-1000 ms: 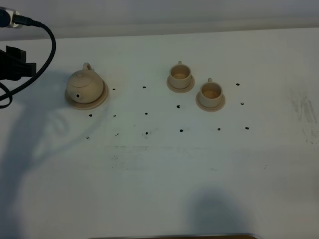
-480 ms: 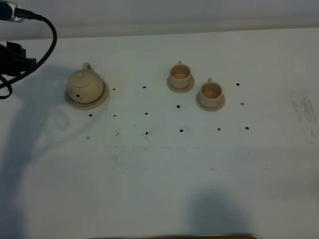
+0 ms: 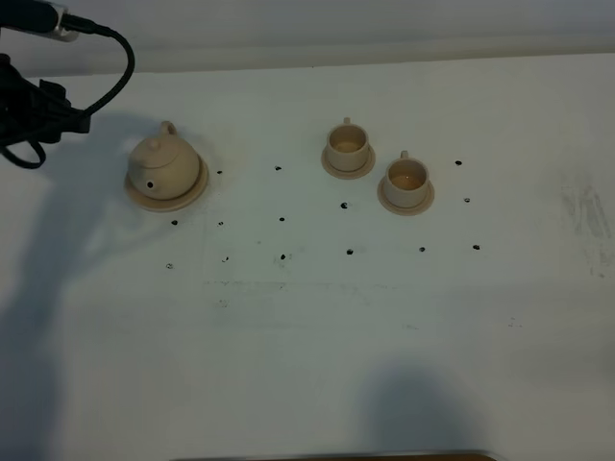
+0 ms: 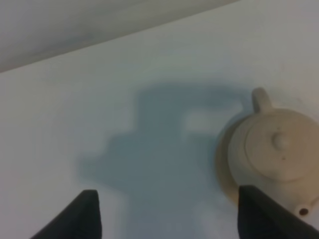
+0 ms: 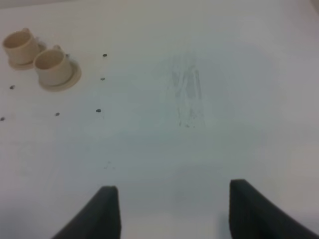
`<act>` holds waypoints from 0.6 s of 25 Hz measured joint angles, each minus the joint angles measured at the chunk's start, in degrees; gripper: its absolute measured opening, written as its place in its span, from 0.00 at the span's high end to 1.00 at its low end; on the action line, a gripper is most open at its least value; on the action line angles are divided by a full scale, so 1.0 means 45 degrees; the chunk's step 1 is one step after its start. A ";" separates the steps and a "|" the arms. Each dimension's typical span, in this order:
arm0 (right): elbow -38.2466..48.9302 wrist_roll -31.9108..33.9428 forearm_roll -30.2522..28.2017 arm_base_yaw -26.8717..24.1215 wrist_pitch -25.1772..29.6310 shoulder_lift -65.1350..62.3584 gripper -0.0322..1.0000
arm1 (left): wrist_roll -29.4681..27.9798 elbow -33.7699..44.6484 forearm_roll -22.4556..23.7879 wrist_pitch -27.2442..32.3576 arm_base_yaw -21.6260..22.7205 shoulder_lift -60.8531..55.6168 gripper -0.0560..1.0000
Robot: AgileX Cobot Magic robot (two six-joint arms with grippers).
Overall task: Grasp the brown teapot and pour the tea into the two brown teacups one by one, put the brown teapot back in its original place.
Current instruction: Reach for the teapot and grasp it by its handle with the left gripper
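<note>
The brown teapot (image 3: 163, 165) sits on its wide saucer (image 3: 198, 186), the original place, at the table's far left, its handle pointing to the back. The two brown teacups (image 3: 347, 144) (image 3: 406, 177) stand on small saucers right of centre, both upright. Part of my left arm (image 3: 34, 108) hangs at the far left edge, left of the teapot and apart from it. In the left wrist view my left gripper (image 4: 172, 219) is open over bare table, with the teapot (image 4: 279, 149) off to one side. My right gripper (image 5: 174, 214) is open and empty, far from the cups (image 5: 20, 47) (image 5: 52, 67).
Small black dots (image 3: 282, 219) mark the white table in rows between teapot and cups. Faint scuffs (image 3: 586, 206) lie near the right edge. A dark strip (image 3: 356, 455) shows at the front edge.
My left arm and its cable have shifted right and toward the back, closer to the teapot. Teapot and cups have not moved.
</note>
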 joint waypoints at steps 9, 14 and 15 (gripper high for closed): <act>0.0000 -0.0018 0.0010 0.0000 0.0000 0.0000 0.49 | 0.1364 -0.3369 -0.0890 0.1672 0.0078 0.2346 0.51; 0.0000 -0.0018 0.0025 0.0000 0.0000 0.0000 0.49 | 0.2069 -0.6220 -0.1033 0.2806 -0.0166 0.4292 0.52; 0.0000 -0.0018 0.0025 0.0000 0.0000 0.0000 0.49 | 0.2215 -0.6674 -0.1170 0.3056 -0.0268 0.4663 0.52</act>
